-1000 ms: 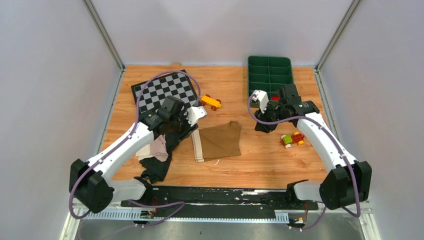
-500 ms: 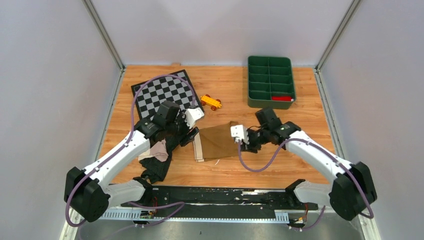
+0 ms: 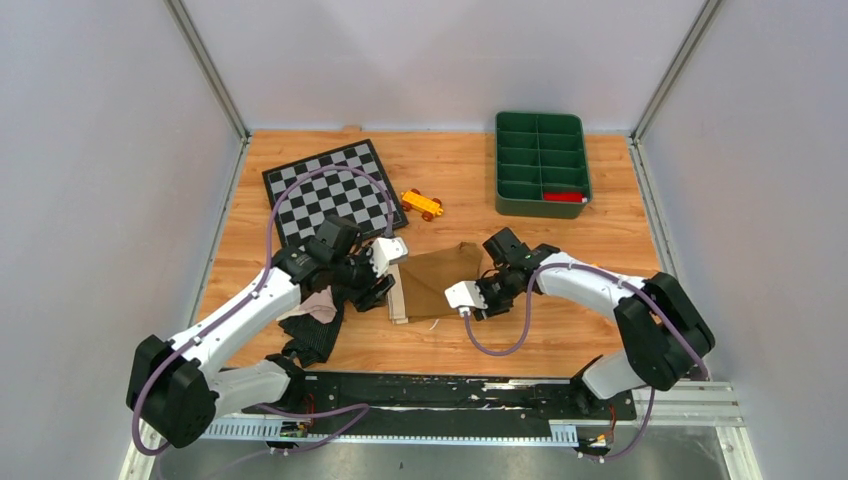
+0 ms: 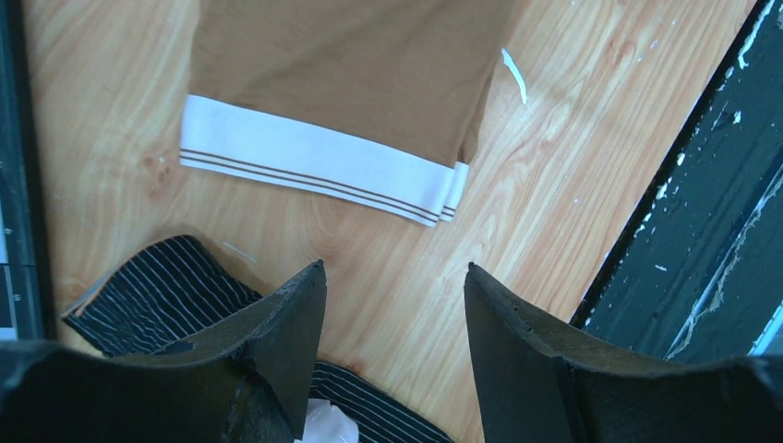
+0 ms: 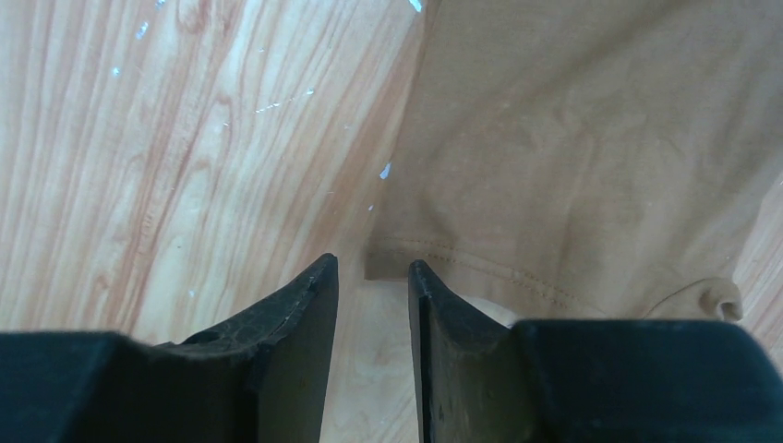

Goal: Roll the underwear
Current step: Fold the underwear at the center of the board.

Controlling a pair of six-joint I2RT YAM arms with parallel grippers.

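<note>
The tan-brown underwear (image 3: pixel 440 282) lies flat mid-table, its cream waistband (image 3: pixel 397 293) toward the left. My left gripper (image 3: pixel 376 288) hovers just left of that waistband. In the left wrist view it (image 4: pixel 395 272) is open over bare wood, with the waistband (image 4: pixel 314 159) ahead. My right gripper (image 3: pixel 480 304) is low at the garment's near right corner. In the right wrist view it (image 5: pixel 373 266) is open a narrow gap with the corner of the tan hem (image 5: pixel 462 258) between the fingertips, and the rest of the garment lies just ahead. The black striped underwear (image 3: pixel 316 335) and the pale pink one (image 3: pixel 318 300) are heaped under the left arm.
A checkerboard mat (image 3: pixel 335 190) lies at the back left, with an orange toy car (image 3: pixel 422 205) beside it. A green compartment tray (image 3: pixel 540 165) holding a red piece (image 3: pixel 563 197) stands at the back right. A black rail (image 3: pixel 440 390) runs along the near edge.
My right arm swung from beside the green tray down and left to the tan underwear's near right corner. My left gripper shifted slightly nearer, toward the waistband.
</note>
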